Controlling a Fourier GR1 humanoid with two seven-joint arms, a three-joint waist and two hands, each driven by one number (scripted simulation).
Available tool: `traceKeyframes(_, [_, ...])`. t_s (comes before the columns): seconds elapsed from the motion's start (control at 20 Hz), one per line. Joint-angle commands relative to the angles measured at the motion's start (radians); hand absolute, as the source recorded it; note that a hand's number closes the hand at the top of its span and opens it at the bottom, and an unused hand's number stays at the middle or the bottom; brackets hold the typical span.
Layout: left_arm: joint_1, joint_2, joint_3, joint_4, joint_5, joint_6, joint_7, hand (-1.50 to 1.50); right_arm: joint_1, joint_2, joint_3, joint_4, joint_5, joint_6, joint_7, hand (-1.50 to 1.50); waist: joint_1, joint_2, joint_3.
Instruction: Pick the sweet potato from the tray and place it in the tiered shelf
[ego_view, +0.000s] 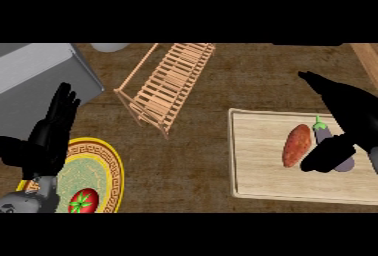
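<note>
An orange-brown sweet potato (296, 145) lies on the pale wooden tray (258, 165) at the right. Beside it on the tray is a purple eggplant (325, 136), partly hidden. My right hand (347, 115) hovers over the tray's right side with its fingers straight and spread; its thumb (325, 154) reaches down just right of the sweet potato, over the eggplant. It holds nothing. The slatted wooden tiered shelf (166, 80) stands at the upper middle. My left hand (52, 132) rests open at the left, fingers up.
A yellow patterned plate (103, 170) with a tomato (83, 201) on it sits at the lower left, partly under my left hand. A grey box (37, 70) fills the upper left corner. A wooden edge (367, 57) shows at the upper right.
</note>
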Motion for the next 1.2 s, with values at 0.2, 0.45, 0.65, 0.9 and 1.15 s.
traceKeyframes(0.2, [0.014,0.005,0.011,-0.067,-0.016,0.014,0.064,0.00,-0.034,0.023,0.086,0.036,0.075,0.121,0.212,-1.50,-0.013,-0.006,0.001])
traceKeyframes(0.45, [0.011,-0.046,0.005,-0.018,-0.071,0.028,0.024,0.00,0.030,0.112,0.033,0.162,0.175,0.091,0.051,-1.50,-0.019,-0.002,0.002])
traceKeyframes(0.65, [0.093,-0.026,0.041,-0.091,-0.026,-0.036,0.027,0.00,0.088,0.144,0.018,0.134,0.217,0.113,0.060,-1.50,-0.016,-0.003,0.002])
traceKeyframes(0.9, [0.019,-0.052,0.077,0.001,-0.049,-0.052,0.005,0.00,0.131,0.202,-0.025,0.197,0.307,0.141,-0.028,-1.50,-0.020,-0.002,0.002])
traceKeyframes(1.15, [0.022,-0.041,0.106,-0.065,-0.055,-0.073,0.070,0.00,0.166,0.224,-0.101,0.262,0.385,0.149,-0.142,-1.50,-0.018,-0.002,0.002])
